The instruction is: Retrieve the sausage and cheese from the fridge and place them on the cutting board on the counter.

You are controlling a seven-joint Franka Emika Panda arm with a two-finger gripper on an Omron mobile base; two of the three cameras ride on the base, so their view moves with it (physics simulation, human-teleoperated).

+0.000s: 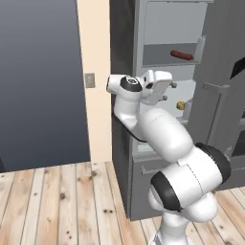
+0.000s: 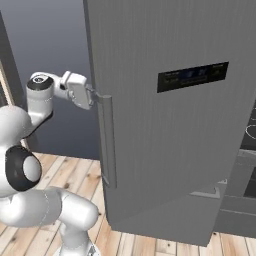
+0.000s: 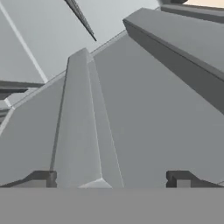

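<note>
The fridge (image 1: pixel 123 52) stands with its door (image 2: pixel 175 140) swung partly out. Inside, the dark red sausage (image 1: pixel 182 55) lies on an upper shelf, and the small yellow cheese (image 1: pixel 181 105) sits on a shelf below it. My gripper (image 1: pixel 170 92) is in the opening by the door's free edge, off the handle (image 2: pixel 107 145). In the hand view the gripper (image 3: pixel 111 179) is open, its fingertips (image 3: pixel 43 178) set wide, facing the inside of the door without touching it. The cutting board and the counter are out of view.
The open door (image 1: pixel 220 95) stands close to the right of my arm. A beige wall strip with a light switch (image 1: pixel 89 80) and a dark panel lie to the left. Wooden floor (image 1: pixel 57 201) spreads in front. A dark appliance (image 2: pixel 248 132) is behind the door.
</note>
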